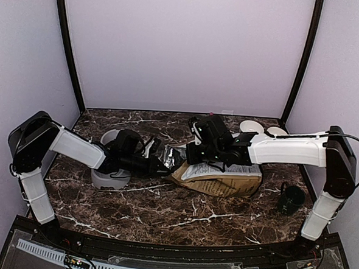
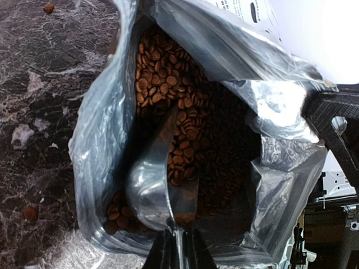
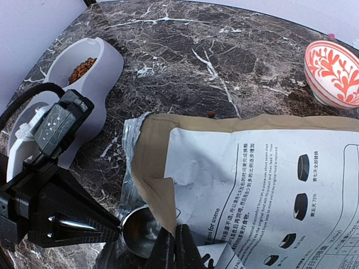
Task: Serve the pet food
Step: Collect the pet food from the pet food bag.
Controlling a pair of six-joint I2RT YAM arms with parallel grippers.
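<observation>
The dog-food bag [image 1: 222, 180] blocks the tabletop's [image 1: 162, 216] middle, and a metal scoop [image 2: 160, 190] crowds its foil mouth [image 2: 101, 123] above the kibble [image 2: 179, 101]. The near strip lies open. A grey double bowl [image 1: 103, 180] sits under the left arm [image 1: 78, 148], and a black cup [image 1: 291, 200] stands at right.

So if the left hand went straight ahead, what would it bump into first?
Probably the pet food heaped inside the open bag: the left hand holds a metal scoop aimed right into it, though depth is unclear.

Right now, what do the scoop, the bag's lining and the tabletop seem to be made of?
The scoop: polished metal by its look, mirror-grey with reflections.
The bag lining: silvery foil or metallised plastic, crinkled and glossy.
The tabletop: brown marble or a marble-look surface, white veins, slight sheen; which one is unclear.
</observation>
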